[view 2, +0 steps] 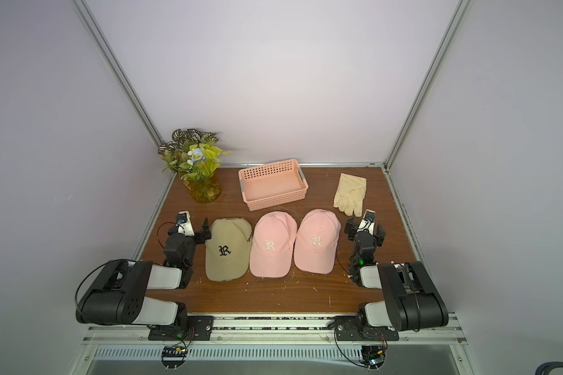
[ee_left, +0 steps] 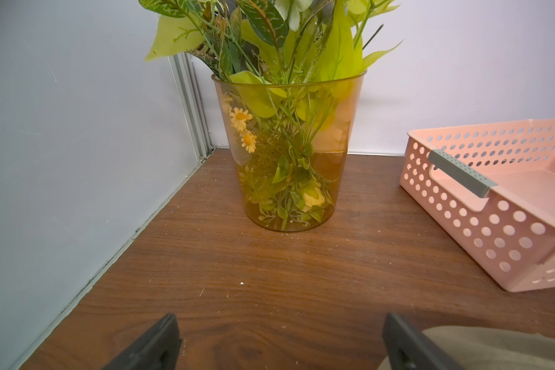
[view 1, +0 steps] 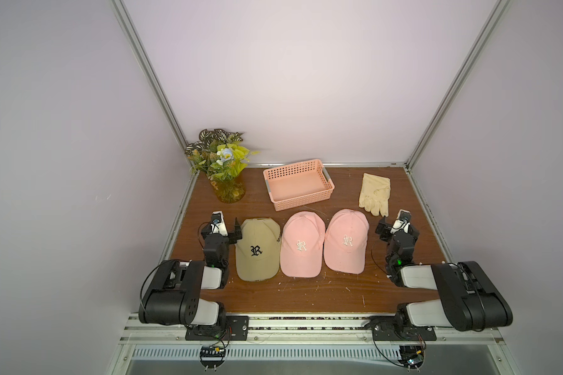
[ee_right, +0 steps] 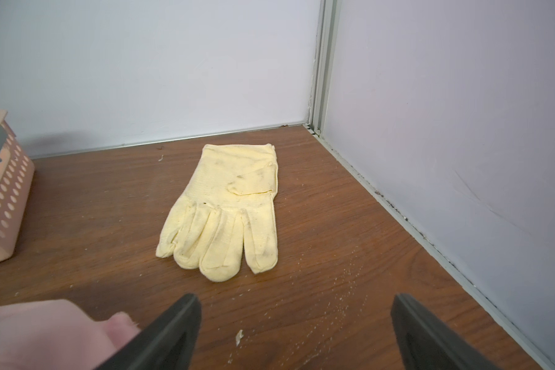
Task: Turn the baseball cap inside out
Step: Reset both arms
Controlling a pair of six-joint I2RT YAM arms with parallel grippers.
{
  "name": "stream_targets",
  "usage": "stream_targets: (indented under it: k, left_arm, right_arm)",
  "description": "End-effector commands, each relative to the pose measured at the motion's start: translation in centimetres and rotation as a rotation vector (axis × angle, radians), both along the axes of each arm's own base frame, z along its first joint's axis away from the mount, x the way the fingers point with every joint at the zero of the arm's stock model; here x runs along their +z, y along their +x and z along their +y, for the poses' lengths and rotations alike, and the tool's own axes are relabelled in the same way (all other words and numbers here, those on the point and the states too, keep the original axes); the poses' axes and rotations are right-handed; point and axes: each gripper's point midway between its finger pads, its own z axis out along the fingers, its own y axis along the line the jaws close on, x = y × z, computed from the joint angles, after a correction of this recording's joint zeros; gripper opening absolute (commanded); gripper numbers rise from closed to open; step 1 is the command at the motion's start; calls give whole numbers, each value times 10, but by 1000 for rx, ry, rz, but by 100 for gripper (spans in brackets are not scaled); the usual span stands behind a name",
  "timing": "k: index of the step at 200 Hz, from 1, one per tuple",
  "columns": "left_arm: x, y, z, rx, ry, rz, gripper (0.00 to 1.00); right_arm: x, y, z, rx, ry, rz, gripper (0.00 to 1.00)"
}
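The left gripper (ee_left: 281,323) stood wide open with only bare table (ee_left: 269,272) between its jaws, and it held nothing. Tan cloth lay just beside its inner finger (ee_left: 404,342); whether the two touched could not be told. The right gripper (ee_right: 295,302) was spread just as wide and also gripped nothing, with pink cloth close against its inner finger (ee_right: 173,330).

In both top views three caps lay in a row between the two grippers: a tan cap (view 1: 257,250) nearest the left gripper (view 1: 221,231), a middle pink cap (view 1: 302,245), and an outer pink cap (view 1: 346,242) nearest the right gripper (view 1: 398,224). Each sat crown up and right side out, with the embroidered letter showing. Their bills pointed toward the robot's bases, so each long axis ran from the near edge toward the back wall; the outer pink cap leaned slightly off that line.

Both arms were folded, with elbows raised above their bases, forearms reaching forward and wrists low over the table, fingers aimed at the back wall. Beyond the caps stood a flower vase (view 1: 228,191), a pink basket (view 1: 275,172) and a pale glove (view 1: 375,194).
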Motion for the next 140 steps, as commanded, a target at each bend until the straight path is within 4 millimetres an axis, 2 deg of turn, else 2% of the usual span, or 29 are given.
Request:
stream_targets:
  k: [1, 15, 51, 74, 90, 111, 140]
  left_arm:
    - [15, 7, 5, 15, -1, -64, 99]
    - [9, 10, 10, 42, -12, -49, 99]
    - [9, 13, 9, 40, -10, -44, 99]
    - [8, 12, 9, 38, -10, -41, 99]
    - [7, 13, 9, 35, -4, -39, 99]
    - [7, 13, 9, 35, -3, -38, 99]
    - [7, 13, 8, 30, 0, -38, 99]
  right_arm:
    - [18, 7, 5, 39, -9, -72, 99]
    - [17, 9, 5, 37, -9, -67, 99]
    - [16, 11, 6, 42, -12, -58, 99]
    - [10, 12, 20, 133, -34, -58, 99]
    - [12, 11, 19, 129, -38, -94, 99]
    - [6, 13, 19, 126, -31, -49, 99]
    - [7, 14, 18, 121, -30, -56, 99]
